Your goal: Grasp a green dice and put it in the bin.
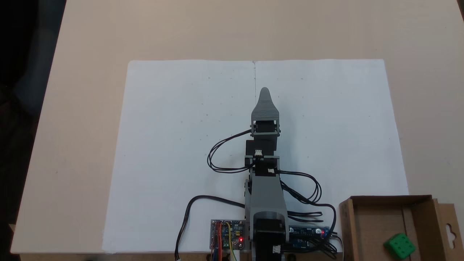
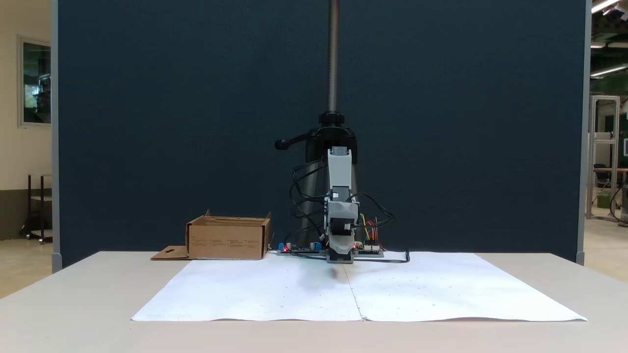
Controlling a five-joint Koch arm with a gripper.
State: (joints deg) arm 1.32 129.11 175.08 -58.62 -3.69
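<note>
The green dice (image 1: 399,245) lies inside the bin (image 1: 373,224), a brown cardboard box at the bottom right of a fixed view. In the other fixed view the bin (image 2: 228,239) stands at the left of the arm's base, and its walls hide the dice. The gripper (image 1: 265,90) points away from the base over the middle of the white paper, far from the bin, with nothing in it. One grey tapered jaw shows from above and the other lies beneath it. From the front the gripper (image 2: 341,257) hangs low over the paper, and its jaws are too small to read.
White paper sheets (image 1: 174,145) cover the beige table (image 1: 90,36). Circuit boards (image 1: 227,239) and black cables (image 1: 308,203) sit around the arm's base. The bin's flap (image 1: 449,232) with a hang-hole sticks out sideways. A dark partition (image 2: 171,122) and a stand pole (image 2: 333,54) rise behind the arm.
</note>
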